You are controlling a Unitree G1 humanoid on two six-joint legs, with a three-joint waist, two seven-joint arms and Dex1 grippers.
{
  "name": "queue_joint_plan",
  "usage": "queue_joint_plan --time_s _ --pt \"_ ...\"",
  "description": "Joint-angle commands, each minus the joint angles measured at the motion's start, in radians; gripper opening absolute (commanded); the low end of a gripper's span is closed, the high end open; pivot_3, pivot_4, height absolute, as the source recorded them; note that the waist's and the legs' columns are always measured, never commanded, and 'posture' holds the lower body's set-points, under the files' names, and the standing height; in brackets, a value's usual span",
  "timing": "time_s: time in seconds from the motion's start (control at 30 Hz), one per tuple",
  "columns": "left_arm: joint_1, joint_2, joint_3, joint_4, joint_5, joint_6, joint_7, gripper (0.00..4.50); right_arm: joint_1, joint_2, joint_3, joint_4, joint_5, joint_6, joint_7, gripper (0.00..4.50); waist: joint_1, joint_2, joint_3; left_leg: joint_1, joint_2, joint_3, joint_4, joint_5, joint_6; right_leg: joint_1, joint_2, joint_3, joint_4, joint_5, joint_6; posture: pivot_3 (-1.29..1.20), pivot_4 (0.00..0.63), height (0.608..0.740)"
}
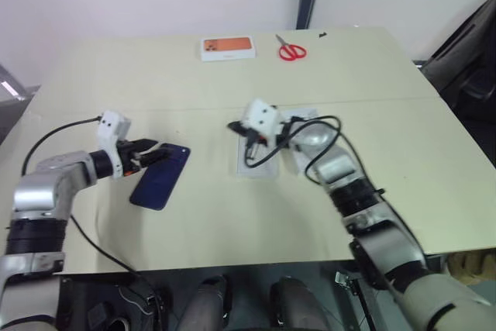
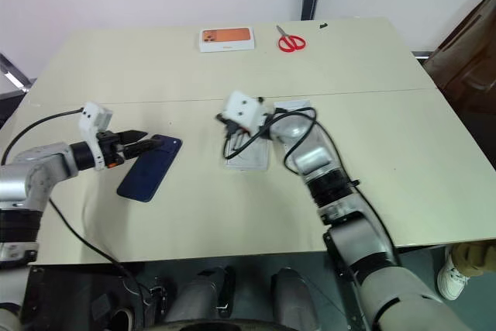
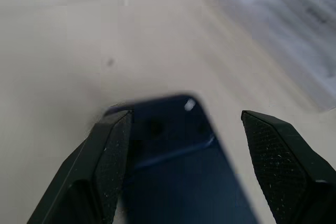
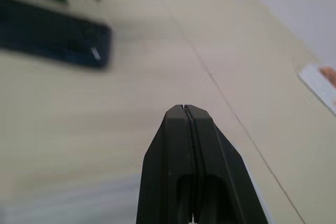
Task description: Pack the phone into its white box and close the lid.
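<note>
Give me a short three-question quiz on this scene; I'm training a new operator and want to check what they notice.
1. True or false: the phone already lies in the white box.
2. Which gripper is open? A. left gripper B. right gripper C. both
3. Fill in: at the table's far edge, beside the orange-topped box, lie red ____.

Key
1. False: it lies on the table, with the left gripper's fingers either side of its end.
2. A: the right one's fingers are pressed together.
3. scissors.
</note>
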Motion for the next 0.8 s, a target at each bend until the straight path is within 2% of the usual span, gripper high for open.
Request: queue_joint_plan --time_s 0.03,0.2,0.37,0.53,0.8 --pt "-0.045 0.041 0.01 0.085 0.01 0.015 -0.048 3.53 -0.006 0.05 0.04 -0.069 -0.013 0.066 -0.024 0.02 0.002 0.0 0.0 0.0 0.0 0.0 0.0 0.0 0.0 -0.001 0.0 0.0 0.0 0.0 0.0 0.0 0.15 0.734" --pt "-0.08 0.09 -0.037 0.2 0.04 0.058 -0.147 3.53 -0.032 0.136 0.166 -0.039 -0.077 0.219 -0.019 0.02 -0.003 -0.001 0.0 0.0 0.0 -0.001 0.0 0.0 0.0 -0.002 0.0 0.0 0.001 0.0 0.0 0.0 0.15 0.734" --pt "-0.122 0.106 -0.107 0.309 0.092 0.078 -0.225 3.53 -0.039 0.18 0.283 -0.001 -0.136 0.26 0.003 0.02 -0.002 -0.002 -0.001 0.0 0.0 -0.001 -0.001 0.001 -0.001 -0.003 0.0 -0.001 0.002 0.0 0.0 0.0 0.15 0.734" --pt "-0.145 0.094 -0.176 0.334 0.118 0.139 -0.301 3.53 -0.063 0.202 0.303 0.059 -0.154 0.284 0.001 0.02 -0.002 -0.002 -0.001 0.0 0.0 -0.001 0.0 0.001 -0.001 -0.003 0.0 0.0 0.003 0.0 0.0 0.0 0.15 0.734" --pt "-0.079 0.037 -0.288 0.287 0.139 0.254 -0.367 3.53 -0.098 0.201 0.262 0.135 -0.156 0.28 -0.046 0.02 -0.002 0.003 -0.005 0.002 -0.001 -0.001 -0.001 0.001 -0.001 -0.001 0.0 0.0 0.003 0.0 0.0 0.0 0.15 0.734"
